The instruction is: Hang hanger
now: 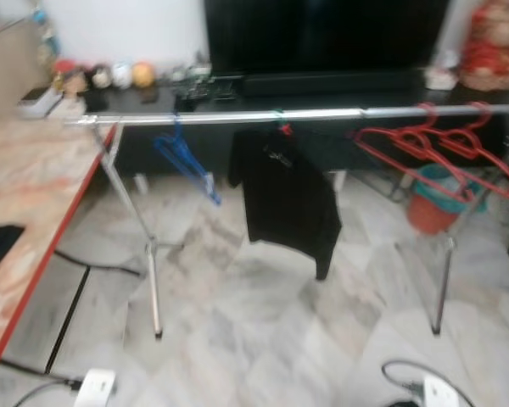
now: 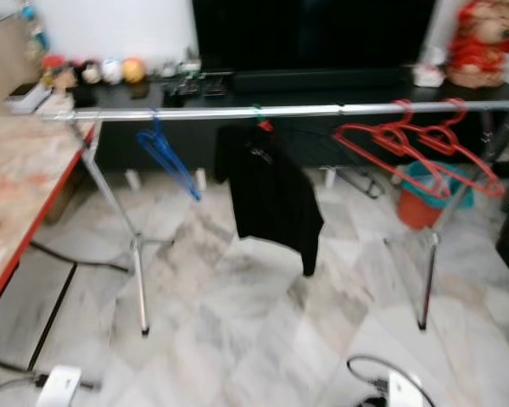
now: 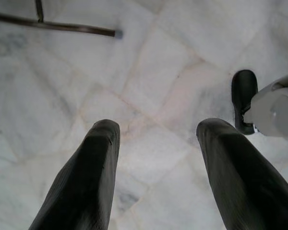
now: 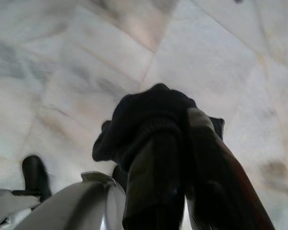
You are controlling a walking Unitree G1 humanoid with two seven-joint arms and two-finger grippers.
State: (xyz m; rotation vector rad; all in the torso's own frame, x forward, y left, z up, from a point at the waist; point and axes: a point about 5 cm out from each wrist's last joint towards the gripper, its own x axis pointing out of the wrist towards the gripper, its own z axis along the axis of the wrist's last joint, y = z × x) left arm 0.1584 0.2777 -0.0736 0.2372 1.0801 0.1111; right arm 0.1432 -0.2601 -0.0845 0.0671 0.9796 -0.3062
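The left gripper (image 3: pixel 156 143) hangs over the marble floor (image 3: pixel 149 67) with its two black fingers spread wide and nothing between them, while the right gripper (image 4: pixel 175 139) has its fingers pressed together on a bunched piece of black cloth (image 4: pixel 144 115). Across the upper part of the head views runs a silver clothes rail (image 1: pixel 305 114): a blue hanger (image 1: pixel 182 161) hangs left of centre, a black garment (image 1: pixel 284 199) on its own hanger at centre, and several red hangers (image 1: pixel 437 148) at the upper right. A wooden table (image 1: pixel 34 195) fills the left edge, and a dark TV (image 1: pixel 322 38) stands behind the rail.
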